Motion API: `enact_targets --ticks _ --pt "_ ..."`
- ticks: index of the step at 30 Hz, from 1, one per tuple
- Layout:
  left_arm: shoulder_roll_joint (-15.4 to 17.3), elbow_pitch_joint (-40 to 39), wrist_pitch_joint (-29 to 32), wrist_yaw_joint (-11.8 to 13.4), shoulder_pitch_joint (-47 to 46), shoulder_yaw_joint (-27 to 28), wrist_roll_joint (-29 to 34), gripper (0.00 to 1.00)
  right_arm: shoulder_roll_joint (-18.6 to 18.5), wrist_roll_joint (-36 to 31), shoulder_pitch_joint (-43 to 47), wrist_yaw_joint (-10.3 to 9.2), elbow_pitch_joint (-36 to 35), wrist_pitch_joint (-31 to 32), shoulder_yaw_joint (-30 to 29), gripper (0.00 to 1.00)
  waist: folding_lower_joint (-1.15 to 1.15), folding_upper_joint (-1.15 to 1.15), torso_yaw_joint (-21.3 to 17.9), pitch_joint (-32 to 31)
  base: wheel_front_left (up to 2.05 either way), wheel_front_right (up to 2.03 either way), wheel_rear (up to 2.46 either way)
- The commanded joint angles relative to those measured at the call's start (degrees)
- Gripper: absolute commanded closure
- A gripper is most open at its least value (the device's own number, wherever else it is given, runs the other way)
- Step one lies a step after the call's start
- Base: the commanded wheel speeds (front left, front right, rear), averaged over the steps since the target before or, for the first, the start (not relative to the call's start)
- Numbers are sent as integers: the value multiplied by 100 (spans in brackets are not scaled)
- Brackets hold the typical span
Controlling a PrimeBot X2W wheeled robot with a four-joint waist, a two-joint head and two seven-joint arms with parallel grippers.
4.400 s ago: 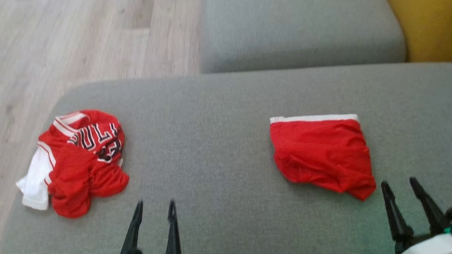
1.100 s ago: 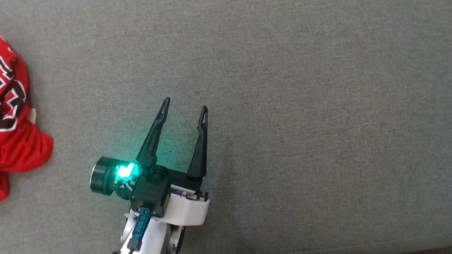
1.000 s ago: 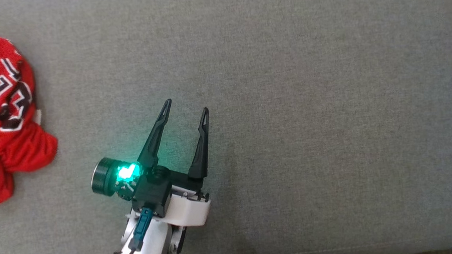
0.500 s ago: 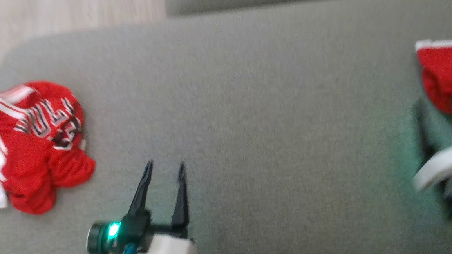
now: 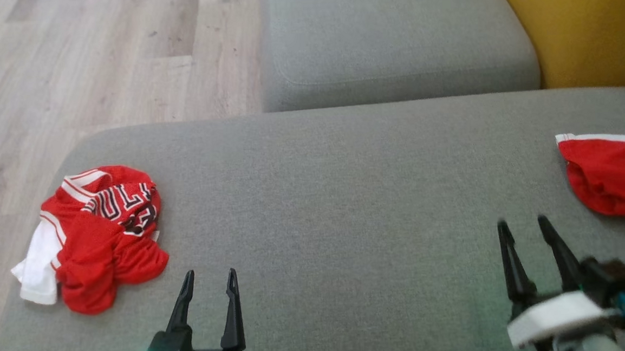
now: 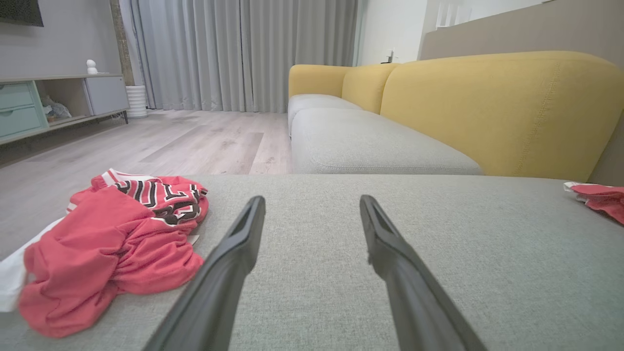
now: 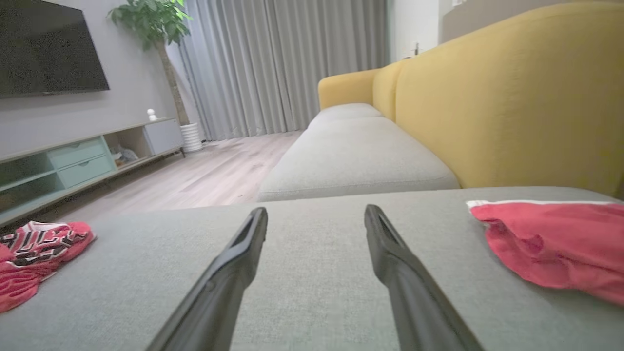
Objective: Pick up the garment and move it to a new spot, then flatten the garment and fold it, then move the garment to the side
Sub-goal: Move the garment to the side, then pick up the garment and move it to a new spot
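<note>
- Open and empty, the left gripper rises from the lower left of the head view, its two dark fingers parted above the bare grey cushion; a green light glows at its base; the right gripper stands at the lower right, likewise parted with nothing between its fingers
- Same view: the crumpled red jersey, with white trim and black lettering, lies in a heap near the cushion's left edge, up and to the left of the left gripper and apart from it; the red shorts, a white band along their far edge, lie at the right edge of the view, beyond the right gripper and not touching it; past the cushion are a second grey seat, a yellow backrest and a pale wooden floor
- Left wrist view: the left gripper shows both fingers spread wide over the cushion, gripping nothing; the jersey sits bunched to their left, clear of them; a corner of the shorts shows far off at the right edge; grey curtains hang in the background
- Right wrist view: the right gripper is equally wide apart and holds nothing; the shorts lie to the right of its fingers, apart from them; the jersey is well away at the lower left; a dark television hangs on the wall beside a potted plant
</note>
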Motion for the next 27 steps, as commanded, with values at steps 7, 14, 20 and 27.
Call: enact_targets --ticks 7,14,20,27 --pt "-13 -287 -30 -27 -34 315 229 0 162 -404 434 39 -363 -61 -207 0 1 0 172 -181 0 0 0" --pt "-13 -341 -30 -57 27 350 398 0 229 -528 528 39 -404 -62 -303 0 1 0 175 -203 0 0 0" --pt "-13 -326 -30 -63 31 350 435 0 252 -564 570 39 -418 -62 -328 0 1 0 147 -222 0 0 0" --pt "-13 -325 -30 -44 57 331 431 0 262 -578 621 39 -418 -62 -404 0 1 0 123 -244 0 0 0"
